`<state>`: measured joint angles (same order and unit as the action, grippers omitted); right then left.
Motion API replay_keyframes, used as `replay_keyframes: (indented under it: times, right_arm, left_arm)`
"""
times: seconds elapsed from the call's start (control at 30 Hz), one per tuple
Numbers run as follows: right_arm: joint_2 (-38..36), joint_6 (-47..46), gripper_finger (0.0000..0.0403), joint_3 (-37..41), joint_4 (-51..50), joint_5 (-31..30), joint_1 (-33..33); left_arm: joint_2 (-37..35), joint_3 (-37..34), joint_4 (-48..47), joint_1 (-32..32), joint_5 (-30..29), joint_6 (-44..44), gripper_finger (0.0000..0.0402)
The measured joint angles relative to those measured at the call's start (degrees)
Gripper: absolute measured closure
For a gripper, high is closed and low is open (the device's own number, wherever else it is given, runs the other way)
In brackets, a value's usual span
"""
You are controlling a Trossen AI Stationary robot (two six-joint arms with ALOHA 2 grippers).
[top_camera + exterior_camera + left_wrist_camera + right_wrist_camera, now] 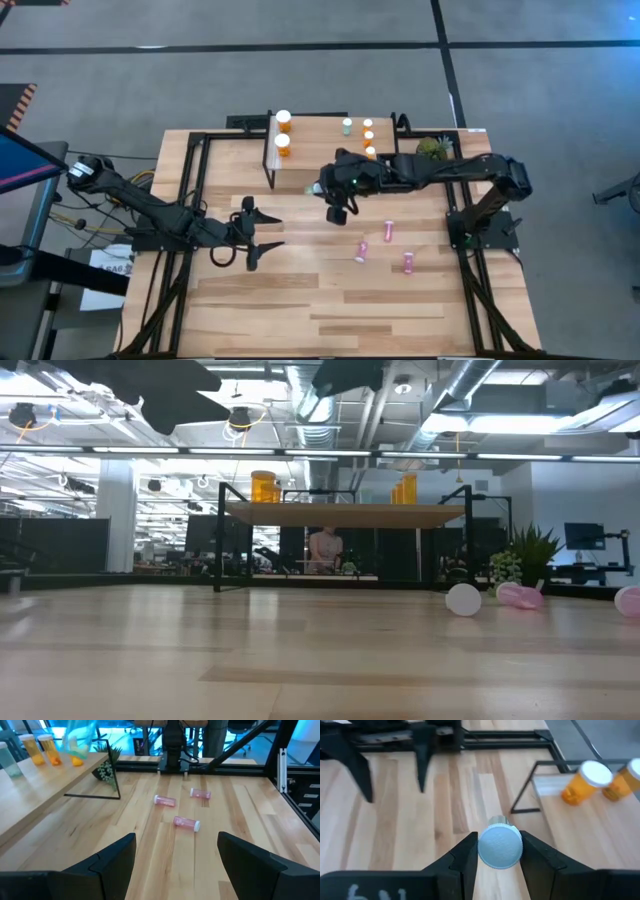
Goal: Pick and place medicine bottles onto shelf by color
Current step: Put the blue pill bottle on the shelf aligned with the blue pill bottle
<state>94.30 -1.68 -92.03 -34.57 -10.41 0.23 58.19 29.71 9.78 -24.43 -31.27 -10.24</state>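
Just in front of the shelf (320,150), a white-capped pale bottle (500,846) is clamped in the right hand (499,857), presumably for sorting by color, while the left hand (262,230) is held open and empty.

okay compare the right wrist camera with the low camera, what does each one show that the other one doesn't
Only the right wrist view shows the right claw shut on a bottle, seen cap-first between its fingers, with the left claw open farther off over the table.

Only the low view shows the pink bottles lying on the table, the small plant and a person in the room behind.

Both show the shelf with the two large orange bottles standing on it.
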Motion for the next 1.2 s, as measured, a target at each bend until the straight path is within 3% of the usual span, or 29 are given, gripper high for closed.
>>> replay_keyframes:
  times: [0.83, 1.2]
  right_arm:
    - [-0.5, -0.4, 0.0253, 0.0, -5.5, 6.0, -9.1]
    - [-3.8, -0.4, 0.0253, -0.1, -11.9, 6.2, -15.6]
  left_arm:
    - [0.0, 0.0, 0.7, 0.0, 0.0, 0.5, 0.0133]
    - [0.1, -15.6, 31.5, 0.2, -0.8, 1.6, 0.0133]
